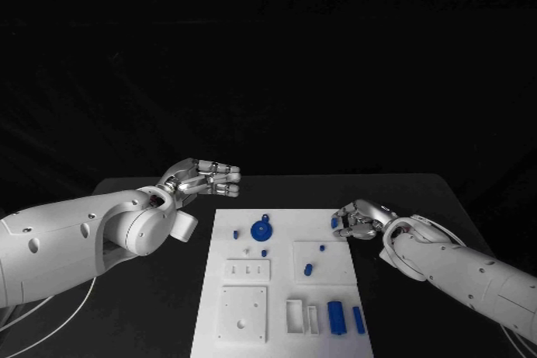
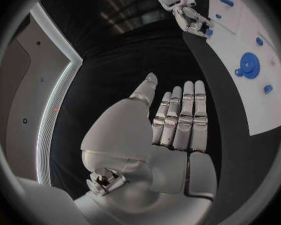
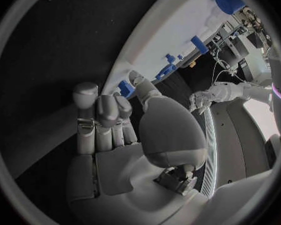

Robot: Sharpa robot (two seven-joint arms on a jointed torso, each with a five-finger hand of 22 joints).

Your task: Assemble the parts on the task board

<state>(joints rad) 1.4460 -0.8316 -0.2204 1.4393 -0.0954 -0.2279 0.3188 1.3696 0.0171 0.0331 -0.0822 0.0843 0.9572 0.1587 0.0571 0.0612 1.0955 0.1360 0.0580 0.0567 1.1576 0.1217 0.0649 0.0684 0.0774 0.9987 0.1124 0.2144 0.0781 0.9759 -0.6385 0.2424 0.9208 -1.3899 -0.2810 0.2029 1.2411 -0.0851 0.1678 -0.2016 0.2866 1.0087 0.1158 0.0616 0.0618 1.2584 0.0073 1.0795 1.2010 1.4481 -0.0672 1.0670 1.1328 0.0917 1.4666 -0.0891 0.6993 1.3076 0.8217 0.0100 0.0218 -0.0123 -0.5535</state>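
Observation:
The white task board (image 1: 280,296) lies in the middle of the black table. On it are a blue gear (image 1: 262,231), a small blue peg (image 1: 236,234) and several other blue parts, with longer blue blocks (image 1: 336,318) at its near right. My right hand (image 1: 360,218) is at the board's far right edge, fingers curled, thumb and finger still open around a small blue part (image 1: 337,220); the right wrist view has that part (image 3: 125,88) at the fingertips. My left hand (image 1: 207,178) hovers beyond the board's far left corner, fingers straight and apart from the thumb, holding nothing (image 2: 172,125).
White raised blocks with slots and holes (image 1: 246,271) stand on the board's near half. Bare black table runs along both sides of the board. The left wrist view has the gear (image 2: 248,65) and my right hand (image 2: 189,16) across the board.

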